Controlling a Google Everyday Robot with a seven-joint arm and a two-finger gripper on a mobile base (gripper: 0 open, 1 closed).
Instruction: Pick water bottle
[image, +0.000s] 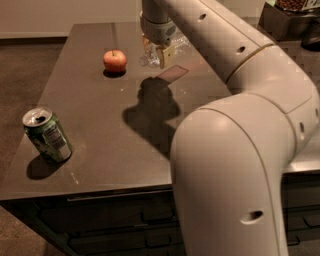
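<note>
So the gripper (158, 52) is found just to the right of the apple (115, 60) and a touch further back, and it's clamped onto the water bottle (146, 59). The clear ribbed plastic is pinched between the tan fingers (167, 54), held more or less sideways, with one end poking out toward the apple and the other end sticking out on the side away from it. The cap can't really be made out. A dark shadow (152, 102) is thrown on the table (95, 105) right of the apple and nearer the front edge, set apart from the bottle itself, so the bottle looks to be held up off the tabletop rather than resting on it. A green soda can (48, 135) is stood upright well apart from the apple, down toward the near left corner. Everything right of the apple and closer in is mostly filled by the big white arm (240, 150)
</note>
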